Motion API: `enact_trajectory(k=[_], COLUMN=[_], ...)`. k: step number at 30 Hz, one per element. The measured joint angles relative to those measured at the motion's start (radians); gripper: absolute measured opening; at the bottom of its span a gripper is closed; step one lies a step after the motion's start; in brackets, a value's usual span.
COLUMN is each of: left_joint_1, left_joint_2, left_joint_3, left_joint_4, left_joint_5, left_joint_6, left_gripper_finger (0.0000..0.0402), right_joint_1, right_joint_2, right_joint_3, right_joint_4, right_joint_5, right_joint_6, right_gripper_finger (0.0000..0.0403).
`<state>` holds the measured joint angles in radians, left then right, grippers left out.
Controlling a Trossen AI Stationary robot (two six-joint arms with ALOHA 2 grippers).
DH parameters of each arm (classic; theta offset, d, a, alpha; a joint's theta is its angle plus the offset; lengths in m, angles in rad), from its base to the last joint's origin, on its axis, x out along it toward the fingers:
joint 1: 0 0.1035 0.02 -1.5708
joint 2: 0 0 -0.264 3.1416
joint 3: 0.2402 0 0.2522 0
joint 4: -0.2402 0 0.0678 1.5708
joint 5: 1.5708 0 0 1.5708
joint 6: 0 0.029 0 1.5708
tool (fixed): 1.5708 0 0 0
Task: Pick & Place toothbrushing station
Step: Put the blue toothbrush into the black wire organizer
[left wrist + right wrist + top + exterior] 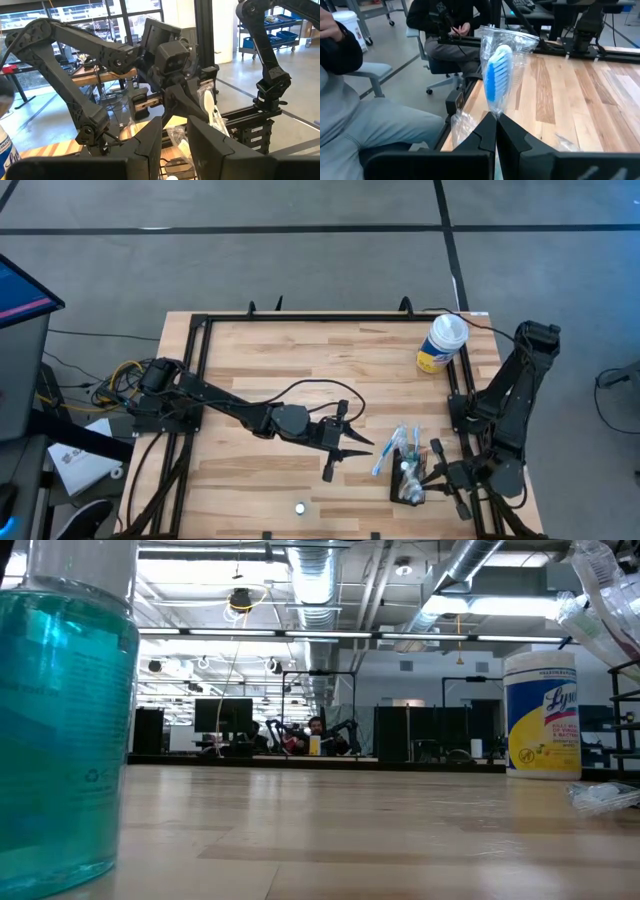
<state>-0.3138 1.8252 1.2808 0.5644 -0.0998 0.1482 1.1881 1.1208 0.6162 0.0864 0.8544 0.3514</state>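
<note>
One toothbrushing station (408,480) stands near the right front corner of the tabletop (300,360), its long axis running front to back. The right gripper (437,471), fully closed, pinches one wrapped blue toothbrush (498,75), seen clearly only in the right wrist view. The left gripper (350,448) hovers slightly open, empty. One canister (441,343) stands far behind.

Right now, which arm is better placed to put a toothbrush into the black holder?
Right. Its claw is shut on the wrapped blue toothbrush and sits next to the black holder. The left claw holds nothing and sits further from the holder.
</note>
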Motion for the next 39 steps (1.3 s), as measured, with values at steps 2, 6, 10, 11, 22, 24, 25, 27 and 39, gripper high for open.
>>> enact_trajectory(k=[2, 6, 10, 11, 22, 24, 25, 27, 39], left_joint_1=[0.0, 0.0, 0.0, 0.0, -0.024, -0.026, -0.026, -0.026, -0.044], left_joint_2=[0.0, 0.0, 0.0, 0.003, 0.175, 0.209, 0.224, 0.252, 0.406], left_joint_3=[0.0, 0.0, 0.0, 0.0, 0.001, 0.008, 0.017, 0.044, 0.216], left_joint_4=[0.0, 0.0, 0.014, 0.035, 0.307, 0.344, 0.346, 0.353, 0.347], left_joint_5=[0.0, 0.0, 0.0, 0.001, 0.055, 0.055, 0.056, 0.056, 0.056], left_joint_6=[0.0, 0.0, -0.052, -0.081, -0.188, -0.21, -0.224, -0.254, -0.284], left_gripper_finger=[0.0088, 0.0088, 0.0088, 0.0088, 0.0088, 0.0088, 0.0088, 0.0088, 0.0088], right_joint_1=[0.0, 0.0, 0.0, -0.003, -0.033, -0.033, -0.033, -0.032, -0.032], right_joint_2=[0.005, 0.005, 0.005, 0.005, 0.005, 0.005, 0.005, 0.005, 0.005], right_joint_3=[0.0, 0.0, 0.0, 0.0, 0.0, 0.0, 0.0, 0.0, 0.0], right_joint_4=[0.002, 0.001, -0.008, -0.008, -0.007, -0.007, -0.006, -0.006, -0.021], right_joint_5=[0.0, 0.0, 0.0, 0.0, -0.016, -0.016, -0.016, -0.016, -0.016], right_joint_6=[0.013, 0.016, 0.016, 0.016, 0.016, 0.016, 0.016, 0.021, 0.042], right_gripper_finger=[0.0, 0.0, 0.0, 0.0, 0.0, 0.0, 0.0, 0.0, 0.0])
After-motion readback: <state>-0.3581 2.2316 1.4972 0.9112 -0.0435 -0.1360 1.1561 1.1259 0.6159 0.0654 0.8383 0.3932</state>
